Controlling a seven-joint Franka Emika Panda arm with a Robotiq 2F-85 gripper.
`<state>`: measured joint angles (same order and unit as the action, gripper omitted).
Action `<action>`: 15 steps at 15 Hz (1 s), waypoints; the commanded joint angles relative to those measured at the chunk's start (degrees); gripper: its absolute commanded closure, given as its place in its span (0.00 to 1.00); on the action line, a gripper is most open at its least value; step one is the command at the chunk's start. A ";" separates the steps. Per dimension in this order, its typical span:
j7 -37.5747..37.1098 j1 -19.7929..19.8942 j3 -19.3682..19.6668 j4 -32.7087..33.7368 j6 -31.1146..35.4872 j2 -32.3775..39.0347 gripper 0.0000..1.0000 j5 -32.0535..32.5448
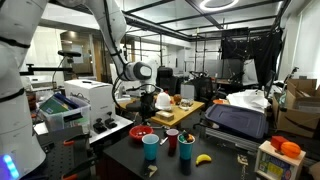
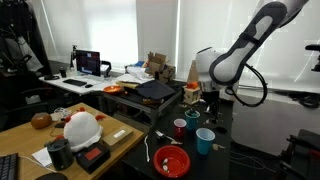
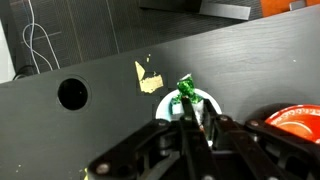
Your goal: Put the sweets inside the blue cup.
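Right, the arm (image 1: 112,35) reaches over the dark desk (image 1: 115,160), and the jaws are pinched together on a sweet (image 3: 185,88) in a green wrapper. It shows plainly in the wrist view, gripped right at the tips. A pale round shape sits just behind that sweet, and what it is I cannot tell. On the desk beyond lies a small yellow scrap (image 3: 148,78), and off to one side there is a round hole (image 3: 72,93) in the top. The rim of a red bowl (image 3: 295,120) peeks in at the lower corner.

In both exterior views the blue cup (image 1: 151,148) (image 2: 204,141) stands upright near the front edge of the desk, lower in the frame than the jaws and apart from them. The red bowl sits just beside it on one side and a red cup (image 1: 172,140) on the other. A teal cup (image 1: 186,150) stands next to the red one, and a banana (image 1: 203,158) lies further along the desk.
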<state>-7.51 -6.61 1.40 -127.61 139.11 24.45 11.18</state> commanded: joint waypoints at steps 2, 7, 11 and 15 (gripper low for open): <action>-5.09 -1.02 2.15 0.62 0.65 2.09 0.97 2.82; -5.01 -1.04 1.69 2.92 2.42 5.00 0.97 1.77; -5.09 -1.65 2.05 5.03 3.22 6.54 0.97 1.86; -5.00 -1.50 2.03 6.10 3.03 7.40 0.97 1.48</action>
<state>-11.46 -7.57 2.80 -122.28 141.71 31.31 12.83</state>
